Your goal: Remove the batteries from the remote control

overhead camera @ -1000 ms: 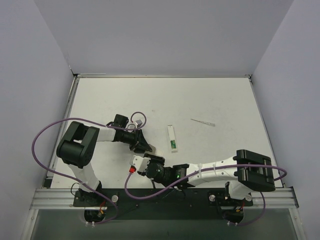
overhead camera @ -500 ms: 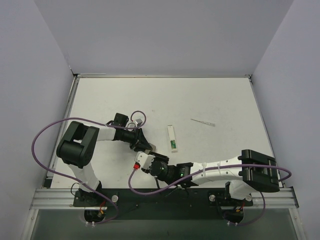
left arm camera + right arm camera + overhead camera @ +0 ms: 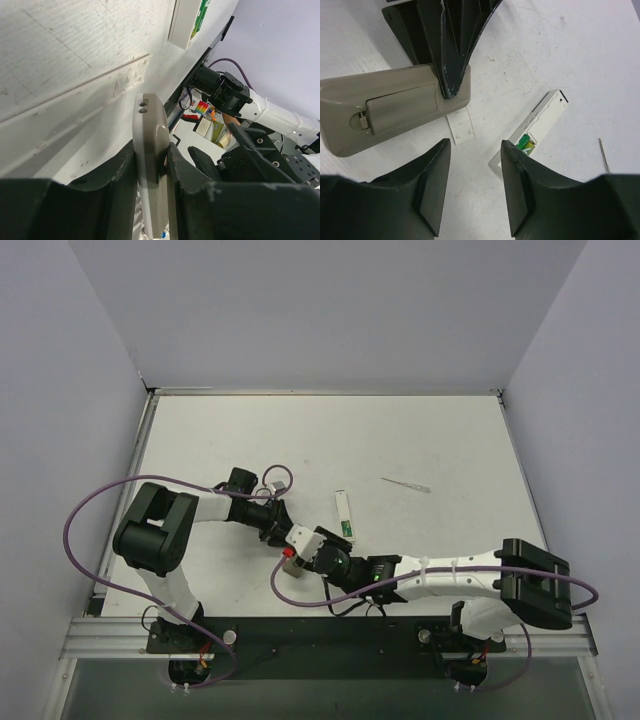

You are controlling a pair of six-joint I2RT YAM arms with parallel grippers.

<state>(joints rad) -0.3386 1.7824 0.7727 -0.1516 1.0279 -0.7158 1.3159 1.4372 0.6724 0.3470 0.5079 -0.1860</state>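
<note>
My left gripper (image 3: 284,531) is shut on the tan-grey remote control (image 3: 385,107), gripping one end edge-on just above the table (image 3: 150,120). The remote's compartment cover faces the right wrist camera and looks closed. My right gripper (image 3: 475,150) is open and empty, hovering close beside the remote; in the top view it (image 3: 308,548) sits right by the left gripper. Green batteries (image 3: 525,144) show in the open end of a narrow white strip (image 3: 542,117), not in the remote.
A small flat pale plate (image 3: 460,127) lies on the table just below the left fingers (image 3: 447,60). The white strip (image 3: 345,515) lies mid-table. A thin sliver (image 3: 405,484) lies farther right. A purple cable loop (image 3: 277,478) sits by the left wrist.
My right arm has swung forward and to the right, bringing its open gripper up beside the held remote. The left arm and remote have stayed put.
</note>
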